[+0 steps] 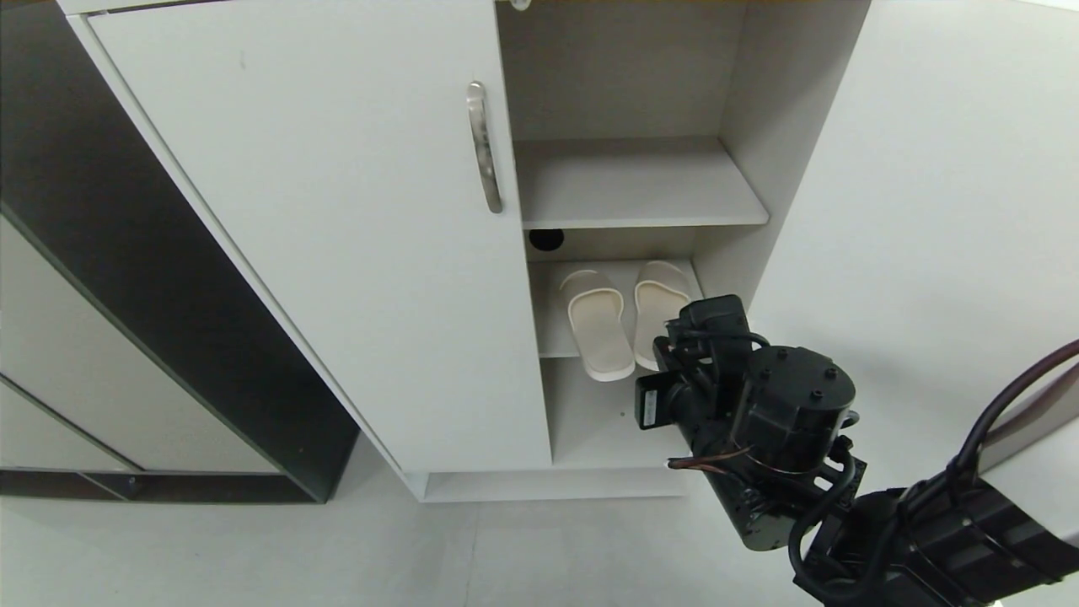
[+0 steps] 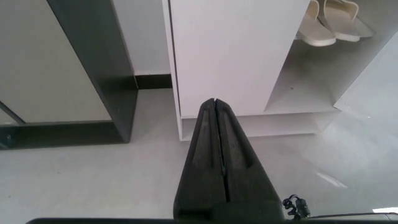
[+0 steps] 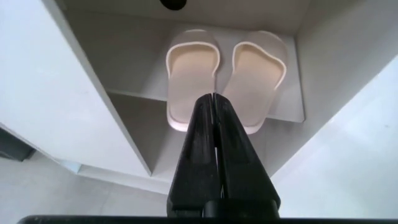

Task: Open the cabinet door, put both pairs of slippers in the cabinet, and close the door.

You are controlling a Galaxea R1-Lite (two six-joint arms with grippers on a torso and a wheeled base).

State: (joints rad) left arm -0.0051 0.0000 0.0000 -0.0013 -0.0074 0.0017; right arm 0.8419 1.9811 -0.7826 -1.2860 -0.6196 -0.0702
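right gripper [image 3: 214,101], shut and empty, hangs just before the slippers [image 1: 598,324], which sit side by side on the open cabinet's [image 1: 788,110] low shelf, heels overhanging, probably awaiting a push.

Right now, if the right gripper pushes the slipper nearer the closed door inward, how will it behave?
Likely light and a bit flexible: the slipper looks like moulded foam. Lying flat on the shelf, it should slide, not roll. Its heel overhangs the shelf edge, so downward pressure from the right gripper might tip it off.
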